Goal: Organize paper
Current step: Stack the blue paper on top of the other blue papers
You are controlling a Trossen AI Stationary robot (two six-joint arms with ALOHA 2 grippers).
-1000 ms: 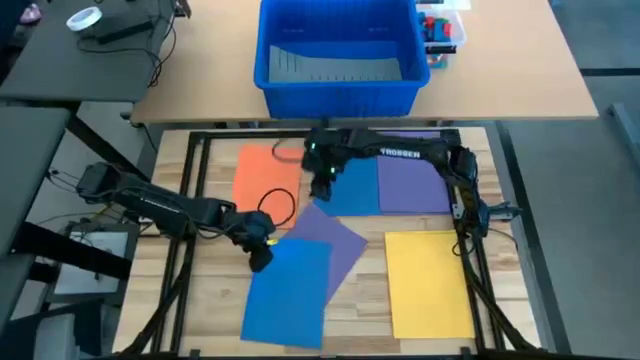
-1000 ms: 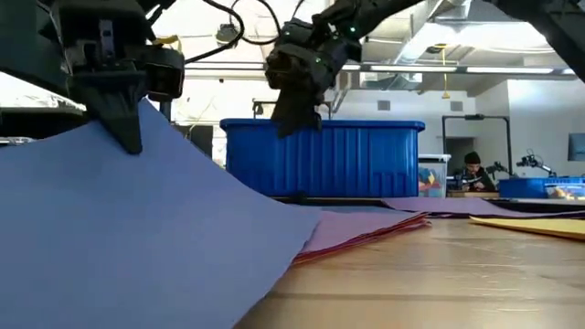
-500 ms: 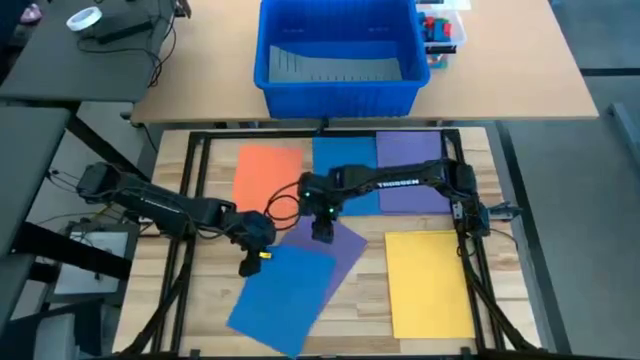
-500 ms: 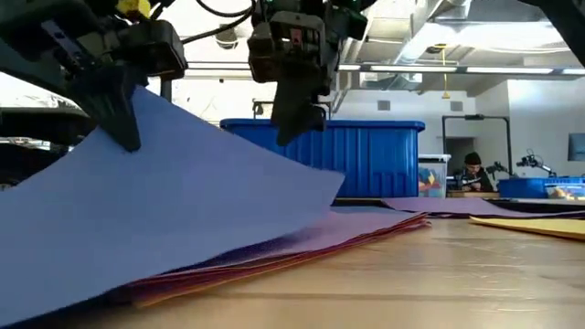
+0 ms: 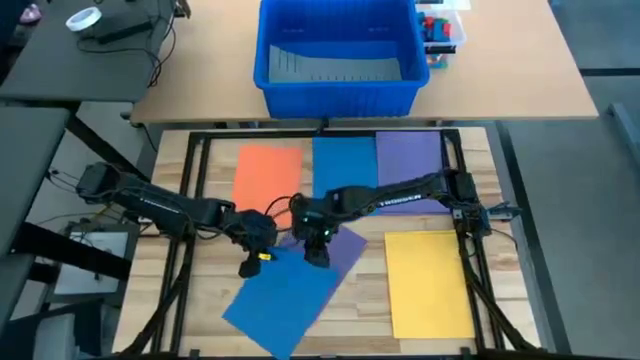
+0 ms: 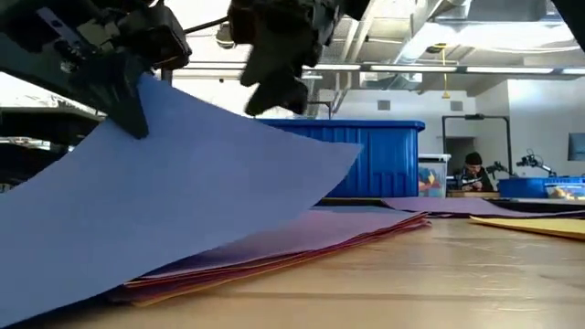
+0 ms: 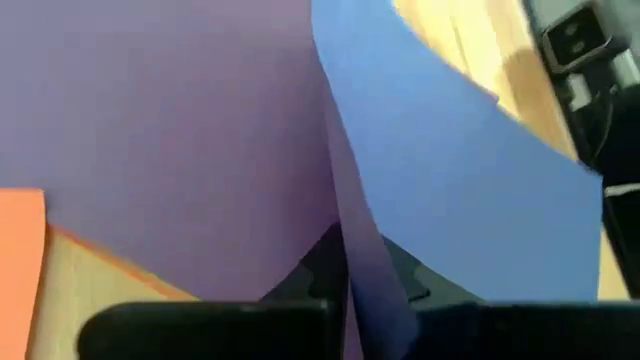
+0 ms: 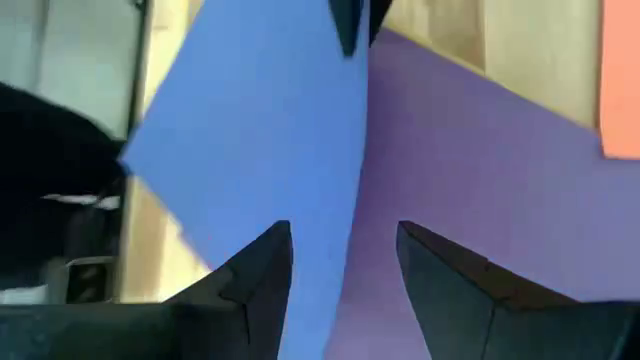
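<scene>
Several paper sheets (image 5: 283, 300) cover wooden table (image 5: 360, 310)

We're seeing a light wood desk (image 5: 520, 70) holding a blue bin (image 5: 338, 55); ceiling lights glowing, person (image 6: 473, 171) sitting behind.

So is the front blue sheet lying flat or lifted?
Lifted: the left hand pinches one corner of the blue sheet, raising it off the purple sheet.
</scene>
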